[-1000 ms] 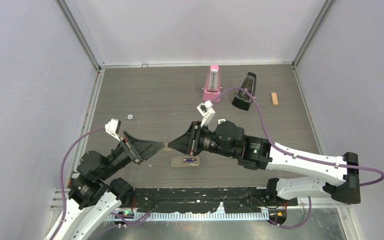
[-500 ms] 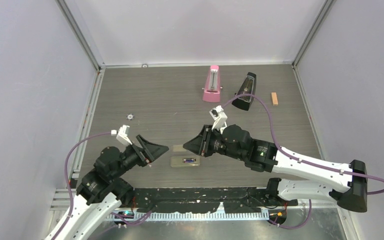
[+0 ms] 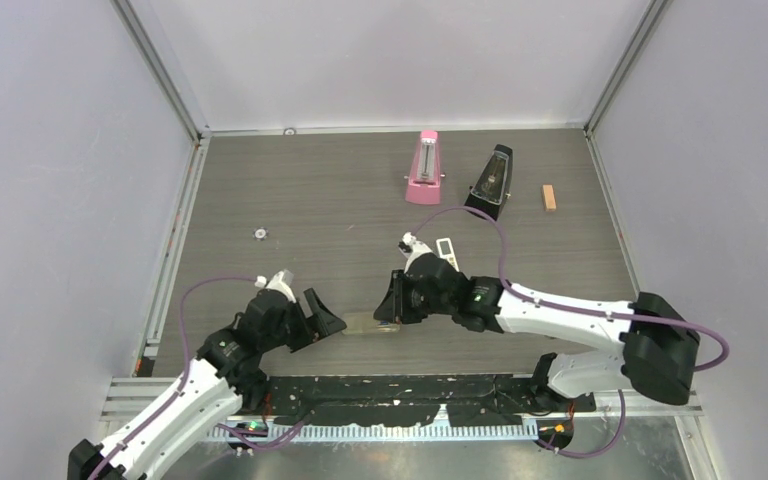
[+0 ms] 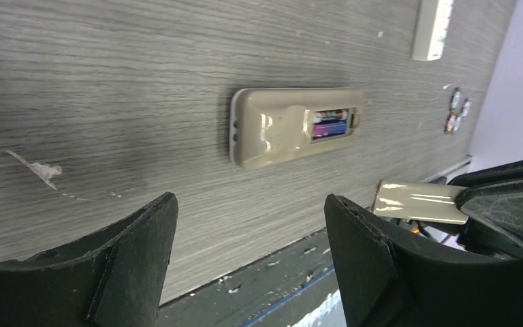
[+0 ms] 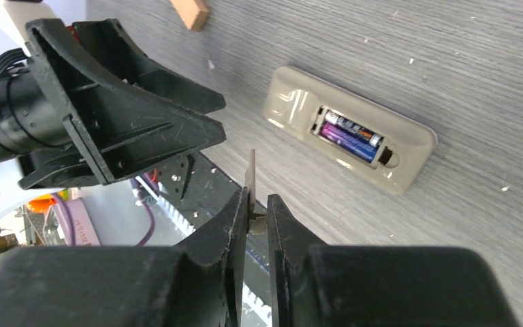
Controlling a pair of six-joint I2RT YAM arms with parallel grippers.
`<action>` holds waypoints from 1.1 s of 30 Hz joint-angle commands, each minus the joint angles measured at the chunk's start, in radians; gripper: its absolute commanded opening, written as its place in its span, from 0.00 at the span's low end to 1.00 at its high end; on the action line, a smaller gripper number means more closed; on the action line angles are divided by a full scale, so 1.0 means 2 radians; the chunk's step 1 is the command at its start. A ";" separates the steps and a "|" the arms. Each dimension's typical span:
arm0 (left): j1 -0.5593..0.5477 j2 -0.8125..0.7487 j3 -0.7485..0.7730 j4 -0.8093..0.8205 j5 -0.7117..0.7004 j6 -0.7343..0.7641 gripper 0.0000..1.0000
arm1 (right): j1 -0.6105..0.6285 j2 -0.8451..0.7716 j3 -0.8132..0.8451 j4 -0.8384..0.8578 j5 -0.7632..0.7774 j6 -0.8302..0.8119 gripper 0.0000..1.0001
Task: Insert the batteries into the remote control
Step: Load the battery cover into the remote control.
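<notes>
The thin cover (image 5: 250, 178) pinched edge-on in my right fingers (image 5: 228, 225) could slip or jam if it meets the compartment skewed. The remote control (image 5: 351, 139) lies back-up, upper right of the right wrist view, with the batteries (image 5: 349, 138) seated. Both arms stretch low over the surface (image 3: 310, 200), and my left fingers (image 4: 136, 231) are spread and empty.

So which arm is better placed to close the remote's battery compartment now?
Right. The right end effector is shut on the battery cover, beside the remote, whose batteries sit in the open compartment. The left end effector hangs open and empty.
</notes>
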 commanded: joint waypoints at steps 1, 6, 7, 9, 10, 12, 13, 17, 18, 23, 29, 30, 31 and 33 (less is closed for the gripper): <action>0.000 0.024 -0.020 0.074 0.007 0.004 0.80 | -0.014 0.038 0.006 0.033 -0.027 -0.018 0.05; 0.000 0.057 -0.027 0.104 0.011 0.010 0.79 | -0.028 0.061 -0.009 0.058 -0.032 -0.019 0.05; -0.001 0.062 -0.026 0.108 0.010 0.010 0.79 | -0.030 0.062 -0.010 0.062 -0.032 -0.019 0.05; 0.000 0.072 -0.026 0.117 0.010 0.012 0.78 | -0.035 0.064 -0.015 0.076 -0.032 -0.019 0.05; -0.001 0.076 -0.025 0.120 0.009 0.011 0.78 | -0.037 0.065 -0.015 0.079 -0.030 -0.019 0.05; -0.001 0.084 -0.024 0.125 0.010 0.012 0.78 | -0.041 0.069 -0.014 0.081 -0.028 -0.022 0.05; -0.001 0.086 -0.023 0.126 0.010 0.012 0.78 | -0.043 0.071 -0.014 0.081 -0.028 -0.023 0.05; -0.001 0.097 -0.020 0.131 0.006 0.014 0.78 | -0.048 0.093 -0.012 0.081 -0.037 -0.026 0.05; -0.001 0.098 -0.020 0.133 0.005 0.014 0.78 | -0.048 0.094 -0.013 0.082 -0.036 -0.027 0.05; -0.001 0.110 -0.018 0.137 0.008 0.014 0.77 | -0.049 0.097 -0.017 0.082 -0.028 -0.026 0.05; -0.001 0.122 -0.019 0.145 0.011 0.014 0.77 | -0.049 0.105 -0.022 0.088 -0.026 -0.024 0.05; 0.000 0.123 -0.019 0.146 0.011 0.014 0.77 | -0.049 0.107 -0.023 0.089 -0.026 -0.023 0.05; -0.001 0.124 -0.019 0.147 0.011 0.014 0.77 | -0.049 0.109 -0.023 0.089 -0.026 -0.023 0.05; 0.000 0.127 -0.019 0.149 0.012 0.013 0.77 | -0.049 0.112 -0.024 0.091 -0.026 -0.021 0.05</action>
